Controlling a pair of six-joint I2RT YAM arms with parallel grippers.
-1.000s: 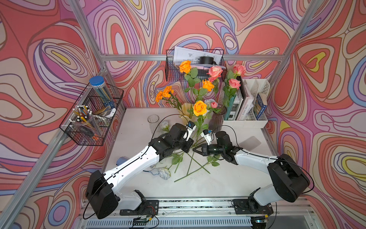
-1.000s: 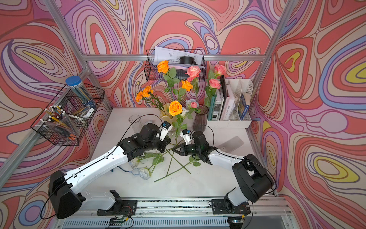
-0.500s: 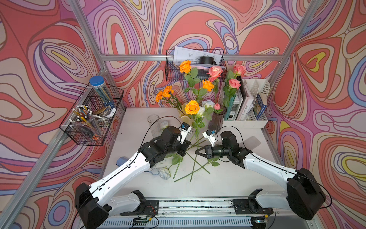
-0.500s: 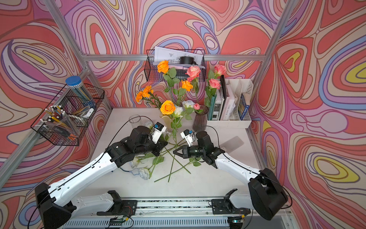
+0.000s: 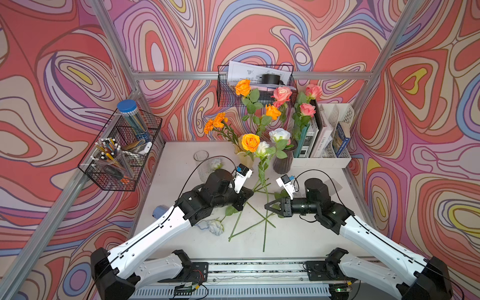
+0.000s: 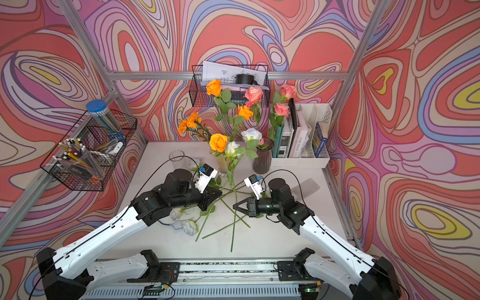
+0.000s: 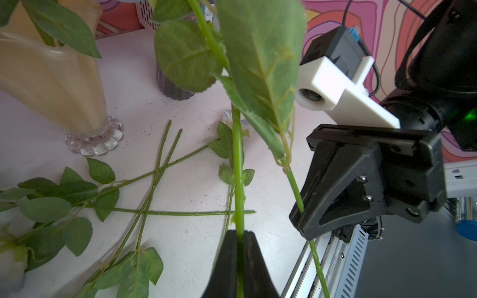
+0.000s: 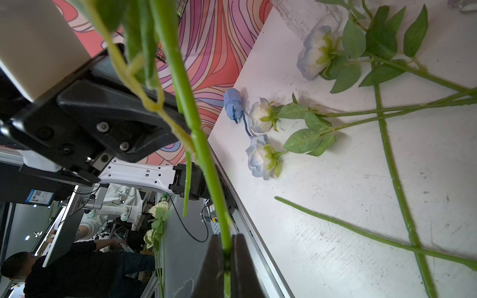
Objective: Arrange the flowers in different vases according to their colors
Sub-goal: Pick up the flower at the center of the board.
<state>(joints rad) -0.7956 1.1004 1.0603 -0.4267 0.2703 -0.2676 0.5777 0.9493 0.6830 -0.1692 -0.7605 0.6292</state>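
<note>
My left gripper (image 5: 250, 193) (image 7: 238, 233) is shut on a green flower stem (image 7: 238, 165). My right gripper (image 5: 266, 205) (image 8: 227, 236) faces it, shut on a second, long stem (image 8: 204, 154). Both stems rise to two white roses (image 5: 262, 148) (image 5: 279, 135) beside an orange rose (image 5: 250, 142); which bloom belongs to which stem I cannot tell. The yellow vase (image 5: 244, 157) holds orange flowers and the purple vase (image 5: 281, 163) holds pink ones. The clear vase (image 5: 201, 155) stands back left. More white roses (image 5: 215, 226) (image 8: 260, 118) lie on the table.
Loose stems (image 5: 249, 226) cross on the table between the arms. A small blue object (image 5: 158, 211) lies at the left edge. A wire basket of pens (image 5: 117, 161) hangs left, a white file rack (image 5: 327, 145) stands back right, and a wall basket (image 5: 255, 85) hangs behind.
Both grippers stay shut on their stems. The left gripper has drawn back toward me and the right one has pulled away from it. The white blooms have risen beside the orange rose, which shifted left.
</note>
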